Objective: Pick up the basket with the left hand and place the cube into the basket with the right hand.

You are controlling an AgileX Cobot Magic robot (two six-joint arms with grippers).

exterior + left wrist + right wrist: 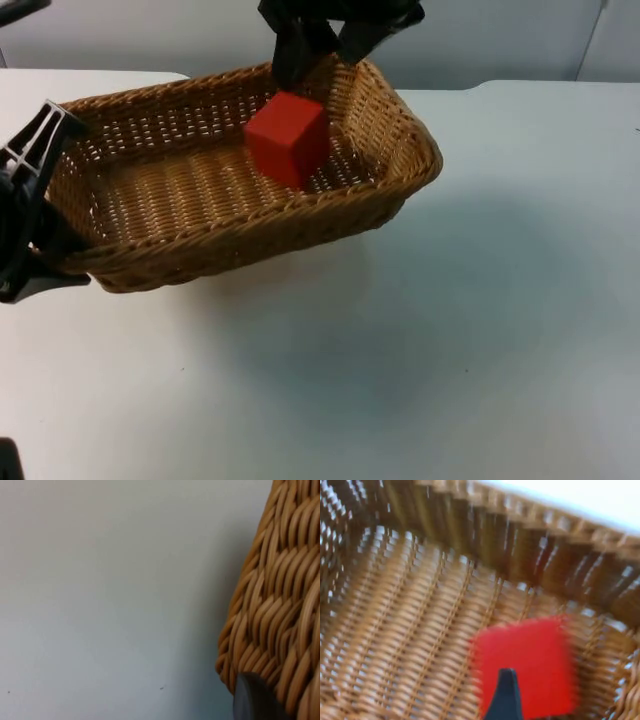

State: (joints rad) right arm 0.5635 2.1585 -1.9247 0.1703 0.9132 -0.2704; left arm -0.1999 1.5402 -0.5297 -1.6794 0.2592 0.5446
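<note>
Basically near done. Left gripper (40, 205) clamps the basket's (180, 262) rim at 9 o'clock and holds it off the table (480, 330), judging by the shadow below. The red cube (288, 138) sits inside the basket at its 2 o'clock end; whether it rests on the weave or is mid-drop, I cannot tell. Right gripper (322, 52) hangs just above it, fingers spread, gripping nothing. Left to do: back the right arm out.

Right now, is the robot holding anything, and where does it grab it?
The left end effector grips the basket at its short end rim. The right end effector is above the red cube, which looks let go.
</note>
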